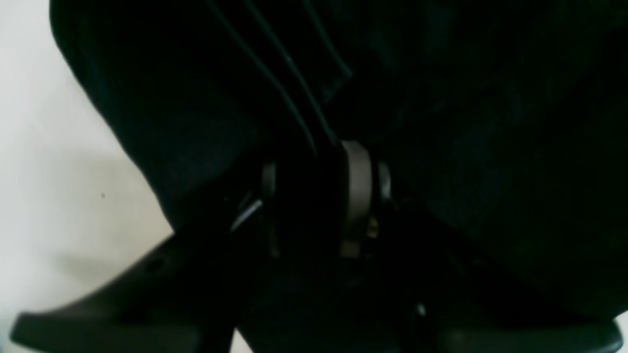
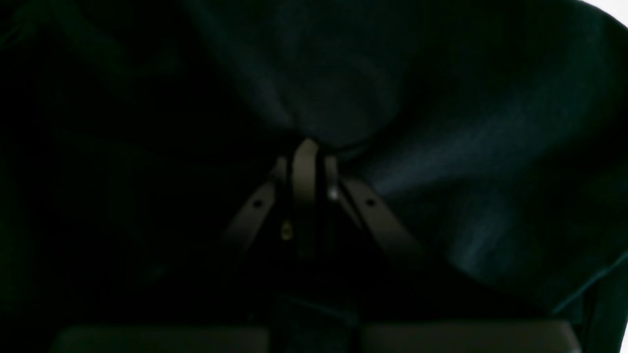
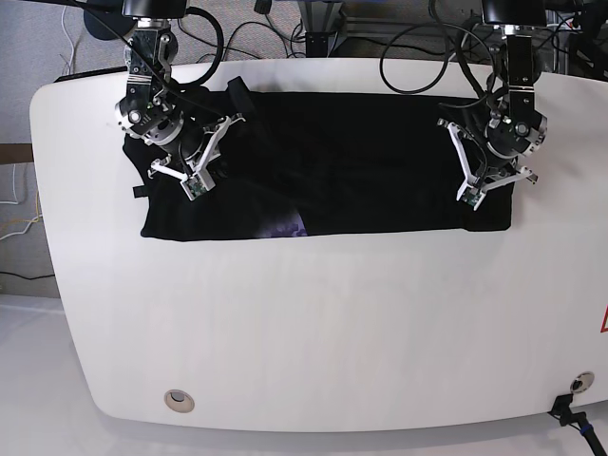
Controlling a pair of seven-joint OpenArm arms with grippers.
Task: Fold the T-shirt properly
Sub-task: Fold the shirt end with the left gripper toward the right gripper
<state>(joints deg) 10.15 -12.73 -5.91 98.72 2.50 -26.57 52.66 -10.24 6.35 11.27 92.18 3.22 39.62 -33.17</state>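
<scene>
The black T-shirt (image 3: 342, 161) lies folded in a wide band across the back of the white table (image 3: 313, 332). A small patch of purple print (image 3: 285, 228) peeks out at its front edge. My left gripper (image 3: 448, 122) is over the shirt's right end. In the left wrist view it (image 1: 314, 152) is part open over a fold of black cloth (image 1: 466, 122). My right gripper (image 3: 236, 93) is over the shirt's left end. In the right wrist view it (image 2: 314, 147) is pinched shut on bunched cloth (image 2: 343, 73). The sun face is hidden.
Cables (image 3: 418, 47) hang behind the table's back edge. A round grommet (image 3: 177, 400) sits at the front left and a black cable clip (image 3: 570, 413) at the front right corner.
</scene>
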